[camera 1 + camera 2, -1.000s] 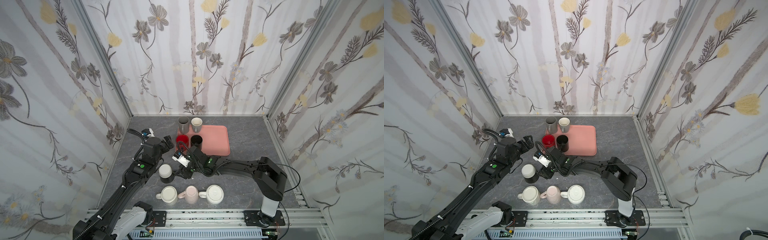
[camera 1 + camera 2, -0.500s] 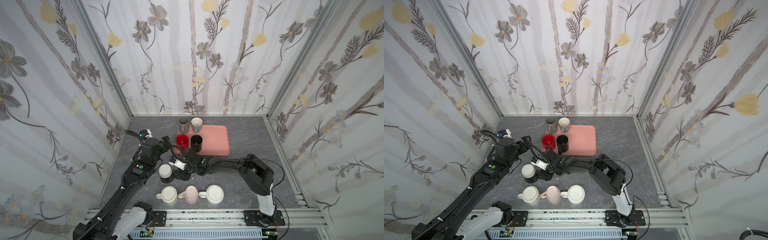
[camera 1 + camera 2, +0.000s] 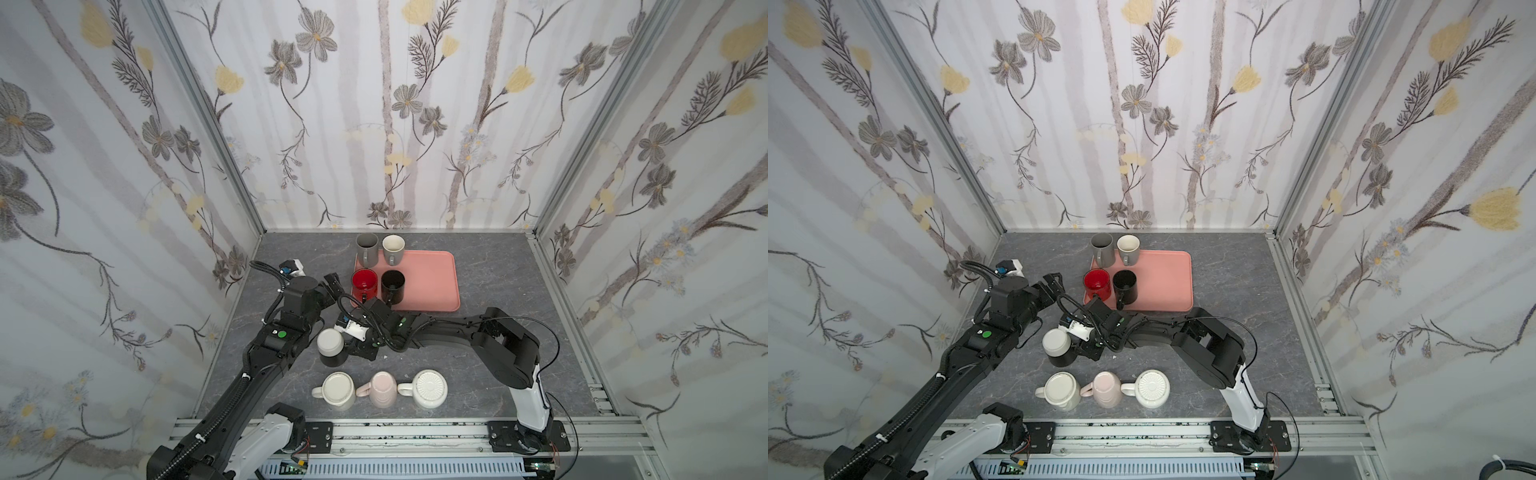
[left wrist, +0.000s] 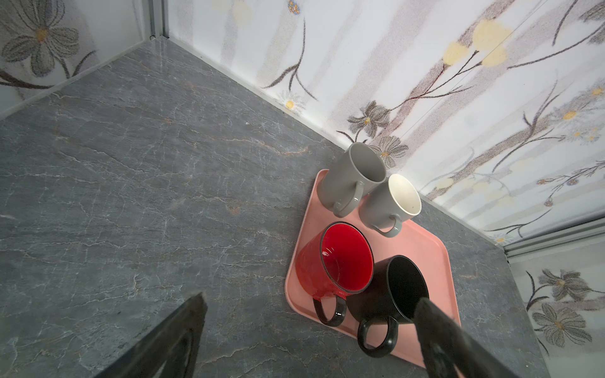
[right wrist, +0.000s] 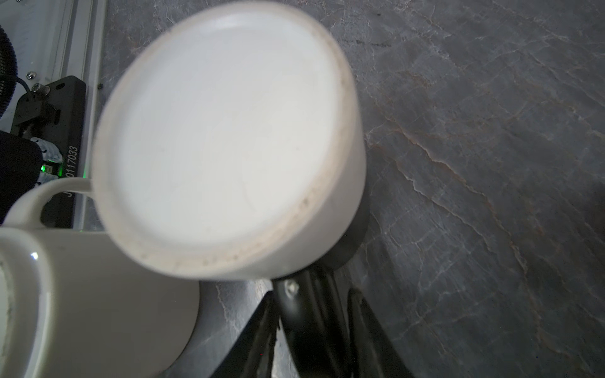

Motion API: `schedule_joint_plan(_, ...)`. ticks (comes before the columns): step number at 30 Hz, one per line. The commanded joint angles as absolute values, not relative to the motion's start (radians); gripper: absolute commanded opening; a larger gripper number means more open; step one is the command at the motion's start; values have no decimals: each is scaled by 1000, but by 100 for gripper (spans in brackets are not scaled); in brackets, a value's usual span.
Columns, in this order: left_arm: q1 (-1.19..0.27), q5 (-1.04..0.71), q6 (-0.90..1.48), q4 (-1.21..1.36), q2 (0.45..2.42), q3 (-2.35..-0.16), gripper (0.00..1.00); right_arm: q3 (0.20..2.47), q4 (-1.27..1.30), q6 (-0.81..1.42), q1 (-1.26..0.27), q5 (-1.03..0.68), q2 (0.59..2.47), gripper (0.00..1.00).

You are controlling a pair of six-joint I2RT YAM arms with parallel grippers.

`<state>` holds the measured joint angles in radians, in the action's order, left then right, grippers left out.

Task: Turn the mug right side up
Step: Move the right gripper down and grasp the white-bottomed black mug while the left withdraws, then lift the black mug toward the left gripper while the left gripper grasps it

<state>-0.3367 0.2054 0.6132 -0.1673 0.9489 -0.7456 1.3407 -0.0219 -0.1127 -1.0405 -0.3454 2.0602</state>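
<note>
Right wrist view: R gripper has narrowed round the upside-down mug, at its black handle. Can't tell if clamped yet. Flip next imo. L gripper wide open, empty.

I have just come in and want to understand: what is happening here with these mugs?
The right gripper reaches to an upside-down mug with a white base. Its jaws stand either side of the black handle; whether they grip it yet is unclear. The left gripper hangs open near the tray, where four mugs stand upright. In front, three more mugs stand upside down.
</note>
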Motion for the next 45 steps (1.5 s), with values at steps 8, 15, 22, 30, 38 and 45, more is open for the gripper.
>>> schedule_joint_plan(8,-331,188,630,-152,951,-740,100,1333,84,-109,-1042,-361,2067,24)
schedule_joint_plan(15,-329,193,623,-145,933,-740,100,1288,115,-104,-1040,-347,2043,9)
schedule_joint_plan(22,-328,183,623,-113,905,-735,100,1193,206,-59,-1028,-313,1964,0)
schedule_joint_plan(30,-329,116,621,-56,874,-722,100,1073,362,59,-968,-323,1821,0)
schedule_joint_plan(38,-329,-11,639,75,862,-695,100,953,499,203,-898,-316,1643,0)
schedule_joint_plan(45,-333,-136,709,293,880,-649,100,824,612,363,-828,-244,1456,0)
